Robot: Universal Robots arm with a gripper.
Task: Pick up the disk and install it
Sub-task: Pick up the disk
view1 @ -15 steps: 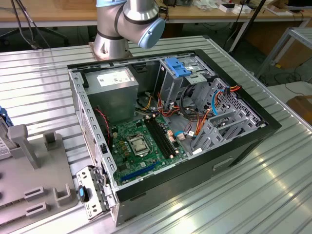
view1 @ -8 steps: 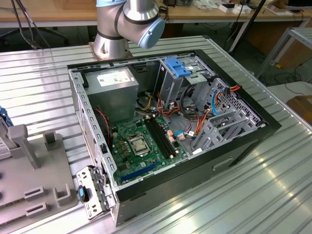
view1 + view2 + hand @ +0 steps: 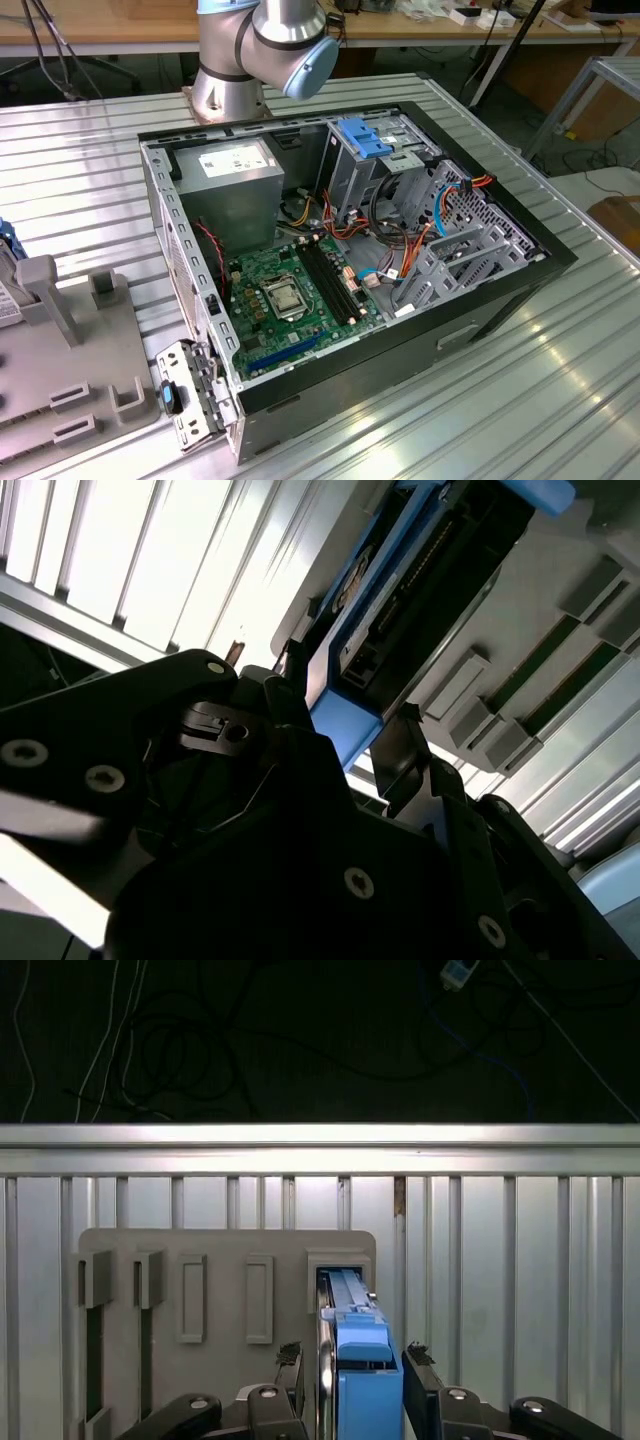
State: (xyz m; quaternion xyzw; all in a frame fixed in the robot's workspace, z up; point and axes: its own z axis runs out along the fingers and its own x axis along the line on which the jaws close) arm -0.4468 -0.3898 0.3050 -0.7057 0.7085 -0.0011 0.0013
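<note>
The disk [image 3: 360, 1380] stands on edge in the end slot of a grey holder plate [image 3: 220, 1250], its blue plastic bracket facing the camera. My gripper [image 3: 352, 1358] straddles it, one black finger on each side with a thin gap to the disk, so it is open. In the second wrist view the disk [image 3: 400, 590] rises from between the fingers of the gripper [image 3: 340, 725], the blue bracket's end sitting just between them. In the exterior view the holder plate [image 3: 90, 350] lies at the left of the open computer case [image 3: 480, 300].
Inside the case are a metal bay with blue tabs [image 3: 365, 140], a grey power-supply box [image 3: 235, 175], a green motherboard [image 3: 290, 290] and loose cables. The arm's base [image 3: 240, 60] stands behind the case. The table [image 3: 560, 400] is ribbed aluminium.
</note>
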